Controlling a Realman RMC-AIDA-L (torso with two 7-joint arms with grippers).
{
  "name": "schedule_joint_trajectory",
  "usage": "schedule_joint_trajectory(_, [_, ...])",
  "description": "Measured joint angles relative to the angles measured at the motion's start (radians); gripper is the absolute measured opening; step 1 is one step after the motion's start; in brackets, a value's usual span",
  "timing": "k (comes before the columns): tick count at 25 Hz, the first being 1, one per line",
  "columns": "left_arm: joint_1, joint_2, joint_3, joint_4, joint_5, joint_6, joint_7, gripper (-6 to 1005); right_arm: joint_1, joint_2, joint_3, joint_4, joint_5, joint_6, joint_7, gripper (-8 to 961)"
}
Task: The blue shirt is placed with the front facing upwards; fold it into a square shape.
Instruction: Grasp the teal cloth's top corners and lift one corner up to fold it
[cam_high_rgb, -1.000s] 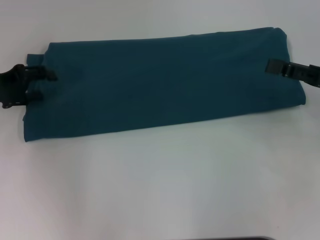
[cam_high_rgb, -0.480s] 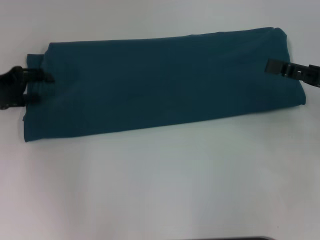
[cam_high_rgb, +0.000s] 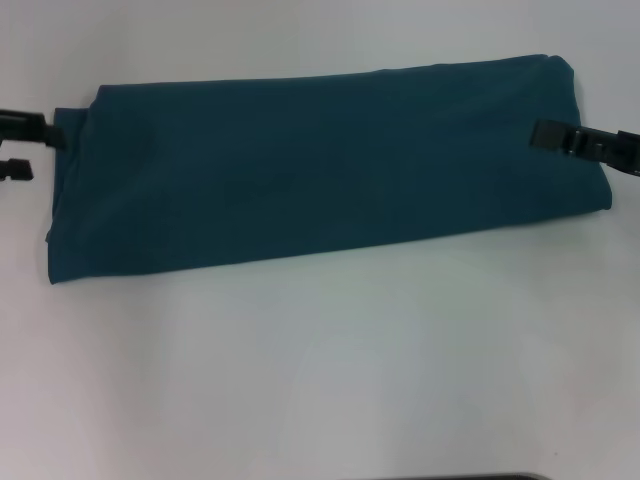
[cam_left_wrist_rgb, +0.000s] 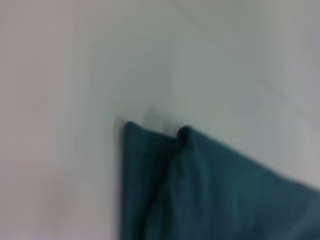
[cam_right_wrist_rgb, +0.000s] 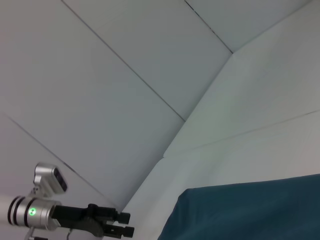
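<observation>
No lettering or label can be read anywhere: the shirt (cam_high_rgb: 320, 165) shows only plain teal cloth, folded into a long band that runs across the white bench (cam_high_rgb: 320, 370), its right end a little farther from the robot than its left.

At the far left edge of the head view, the left gripper (cam_high_rgb: 28, 150) is cut off by the frame. Its two dark fingers (cam_high_rgb: 30, 129) stand spread apart; the upper one reaches the shirt's left end, the lower sits just off the cloth, and nothing is held between them. The left wrist view shows a folded corner of the shirt (cam_left_wrist_rgb: 200, 190) with a small raised pucker, blurred, on bare bench.

At the right end, the right gripper (cam_high_rgb: 552, 134) lies over the cloth; it is open and does not grip the shirt. The right wrist view shows the shirt's edge (cam_right_wrist_rgb: 250, 210), pale wall panels (cam_right_wrist_rgb: 125, 75) and the left gripper (cam_right_wrist_rgb: 120, 224) farther off.
</observation>
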Motion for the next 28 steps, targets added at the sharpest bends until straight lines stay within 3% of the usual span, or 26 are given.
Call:
schedule_joint_trajectory(2, [-0.023,0.021,0.044,0.009,0.027,0.003,0.009,716,0.000,0.000,0.000,-0.002,-0.002,0.001,-0.001,943])
schedule_joint_trajectory(4, [-0.042,0.026,0.059,0.014,0.058,0.002,0.017,716,0.000,0.000,0.000,-0.004,-0.003,0.001,-0.001,943])
schedule_joint_trajectory(6, [-0.063,0.017,0.059,0.020,0.102,-0.023,0.010,716,0.000,0.000,-0.001,-0.004,-0.003,0.002,-0.001,943])
schedule_joint_trajectory(11, [-0.063,-0.033,0.046,0.028,0.148,-0.119,-0.051,718,0.002,0.000,-0.001,-0.001,-0.003,0.002,-0.002,943])
schedule_joint_trajectory(13, [-0.060,-0.040,0.031,0.047,0.150,-0.137,-0.061,721,0.002,0.000,-0.001,-0.004,-0.003,0.002,-0.001,943])
schedule_joint_trajectory(26, [-0.063,-0.050,0.022,0.079,0.148,-0.183,-0.055,736,0.001,-0.002,-0.001,0.001,-0.003,0.002,-0.002,942])
schedule_joint_trajectory(28, [-0.065,-0.052,0.025,0.079,0.151,-0.184,-0.054,778,0.000,-0.002,-0.001,0.001,-0.003,0.002,-0.002,942])
